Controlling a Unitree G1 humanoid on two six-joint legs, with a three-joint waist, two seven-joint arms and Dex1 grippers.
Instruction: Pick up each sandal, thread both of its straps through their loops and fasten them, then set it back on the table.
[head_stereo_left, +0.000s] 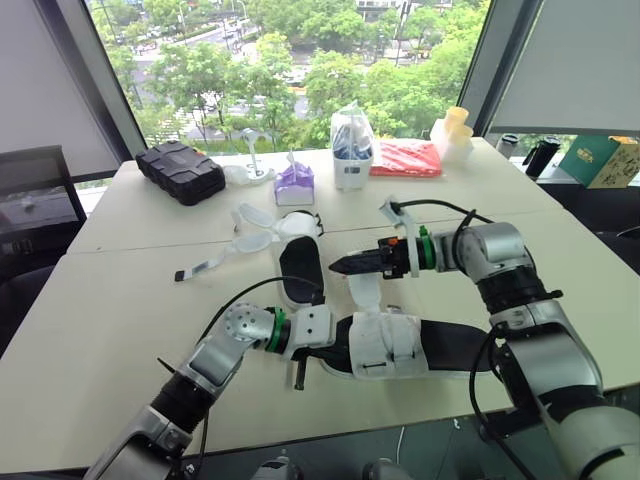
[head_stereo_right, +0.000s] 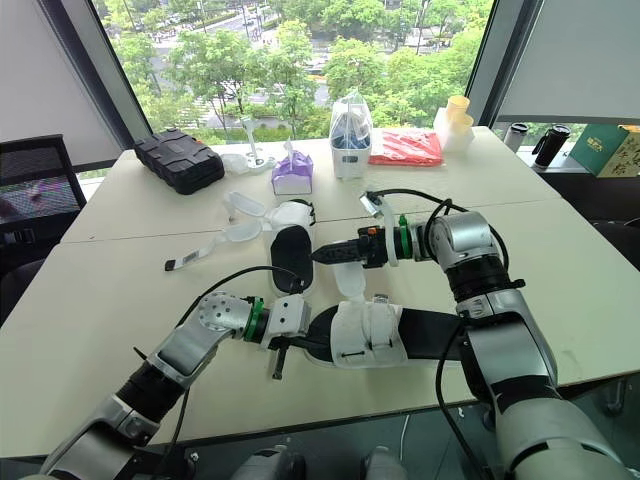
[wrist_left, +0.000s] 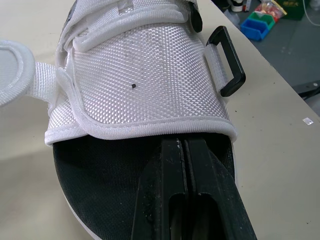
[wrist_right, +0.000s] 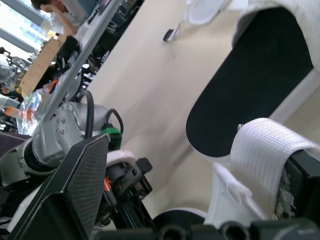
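A sandal (head_stereo_left: 400, 345) with a black sole and a white woven upper lies along the table's front edge. My left gripper (head_stereo_left: 335, 345) is shut, its fingers (wrist_left: 172, 200) lying together on the insole with the tips at the edge of the upper (wrist_left: 145, 85). A black loop (wrist_left: 227, 62) sticks out at the upper's side. One white strap (head_stereo_left: 365, 290) rises from this sandal to my right gripper (head_stereo_left: 340, 266). The right gripper's fingers stand apart, and the strap (wrist_right: 265, 150) lies over one of them. The second sandal (head_stereo_left: 297, 265) lies behind, its straps (head_stereo_left: 245, 240) spread open.
At the table's back stand a black case (head_stereo_left: 182, 170), a purple tissue pack (head_stereo_left: 294, 182), a white basket with a clear bag in it, a red packet (head_stereo_left: 405, 158) and stacked cups (head_stereo_left: 455, 130). The near sandal is close to the table's front edge (head_stereo_left: 330, 425).
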